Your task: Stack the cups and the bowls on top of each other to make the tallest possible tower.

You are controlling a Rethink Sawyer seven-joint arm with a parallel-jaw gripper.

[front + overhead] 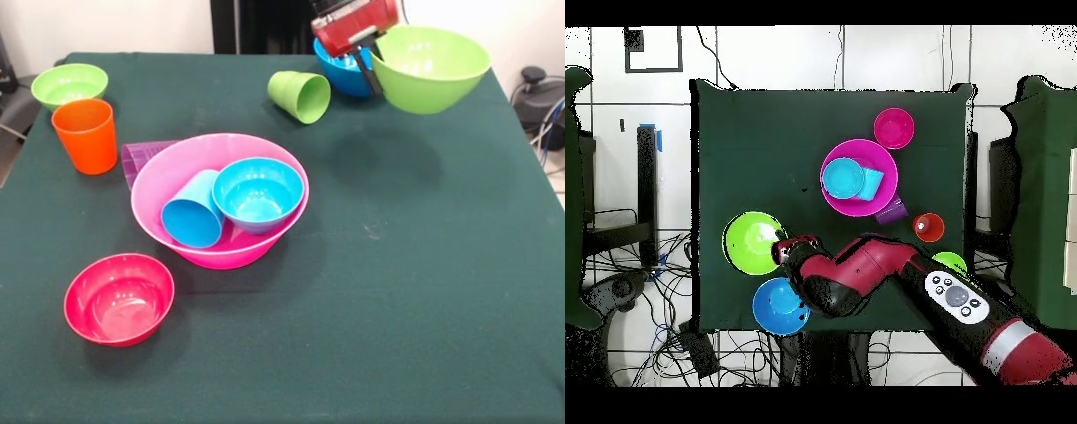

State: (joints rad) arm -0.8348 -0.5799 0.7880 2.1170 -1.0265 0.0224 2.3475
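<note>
One very large glossy pink plastic bowl [177, 177] sits near the middle of the dark green tabletop [424, 291], holding a small light blue bowl [258, 193] and a light blue tumbler [192, 212] lying on its side. A purple tumbler [137, 159] lies against its rim, with an orange cup [86, 134] just beside and a small red bowl [119, 298] nearer the front. The fingers [368, 69] are clamped on the rim of a medium green bowl [430, 67], lifted and tilted above the cloth. Behind it rests a medium blue bowl [342, 75]; a light green cup [300, 95] lies tipped nearby, and a small green bowl [70, 86] stands well apart.
</note>
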